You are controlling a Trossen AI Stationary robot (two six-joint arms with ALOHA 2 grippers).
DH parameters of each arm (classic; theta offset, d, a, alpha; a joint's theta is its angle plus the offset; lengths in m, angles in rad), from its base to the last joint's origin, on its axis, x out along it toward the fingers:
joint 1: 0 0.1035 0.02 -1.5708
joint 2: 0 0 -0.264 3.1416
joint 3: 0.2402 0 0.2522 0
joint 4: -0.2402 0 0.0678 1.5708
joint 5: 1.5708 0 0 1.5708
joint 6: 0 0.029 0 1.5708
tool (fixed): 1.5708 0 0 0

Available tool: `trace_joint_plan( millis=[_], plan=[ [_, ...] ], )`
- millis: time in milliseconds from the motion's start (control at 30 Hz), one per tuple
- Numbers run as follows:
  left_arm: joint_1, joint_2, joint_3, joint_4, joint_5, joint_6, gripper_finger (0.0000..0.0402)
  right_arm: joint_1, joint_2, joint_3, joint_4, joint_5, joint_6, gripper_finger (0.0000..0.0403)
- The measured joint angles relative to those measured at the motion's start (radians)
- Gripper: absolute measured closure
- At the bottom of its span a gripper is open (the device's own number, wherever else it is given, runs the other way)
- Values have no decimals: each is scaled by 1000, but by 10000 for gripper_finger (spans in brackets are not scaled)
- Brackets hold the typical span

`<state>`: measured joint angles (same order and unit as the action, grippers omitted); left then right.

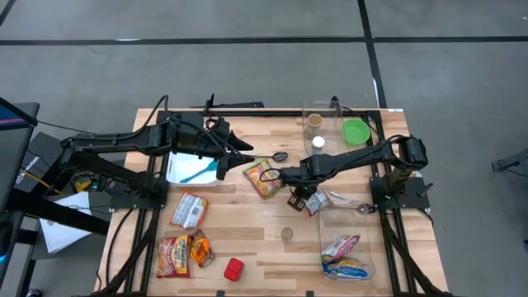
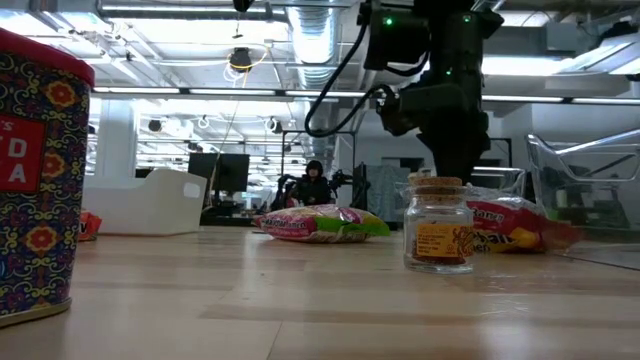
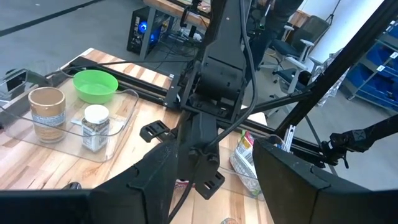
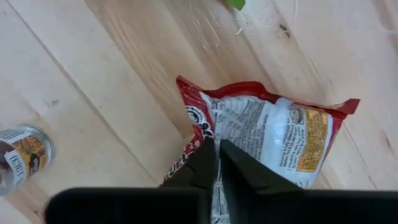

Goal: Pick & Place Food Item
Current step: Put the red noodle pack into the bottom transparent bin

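A red and white snack packet [image 4: 273,130] lies flat on the wooden table [image 1: 247,227], right of the middle. My right gripper [image 4: 217,163] stands over it, pointing down, shut on its film. In the high view that gripper [image 1: 300,198] sits at the packet's [image 1: 316,203] left end. The low view shows the packet [image 2: 505,226] behind a small glass jar [image 2: 438,228]. My left gripper [image 3: 230,186] hovers open above the table near the white bin [image 1: 191,170], with nothing between its fingers. My right gripper pinches the packet's white printed face [image 4: 231,144] between its two fingers, close to the red-bordered end. The fingers come from above, pointing down. The packet lies on the table under them, with its far end flat.
A pink and yellow packet [image 1: 262,178] lies just left of the right gripper. More packets [image 1: 188,209] and a red block [image 1: 234,268] lie near the left front. Clear trays stand at the right: one [image 1: 330,132] with jars and a green bowl, one [image 1: 346,256] with packets.
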<state>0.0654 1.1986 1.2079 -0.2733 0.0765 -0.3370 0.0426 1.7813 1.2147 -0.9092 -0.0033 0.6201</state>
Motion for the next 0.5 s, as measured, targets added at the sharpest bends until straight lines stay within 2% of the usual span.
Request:
trace_joint_plan(
  millis=[200,500],
  plan=[
    [0,0,0,0,0,0,198,4,-13,11,0,-14,-11,401],
    [0,0,0,0,-1,0,198,2,-138,61,14,5,-30,402]
  ],
)
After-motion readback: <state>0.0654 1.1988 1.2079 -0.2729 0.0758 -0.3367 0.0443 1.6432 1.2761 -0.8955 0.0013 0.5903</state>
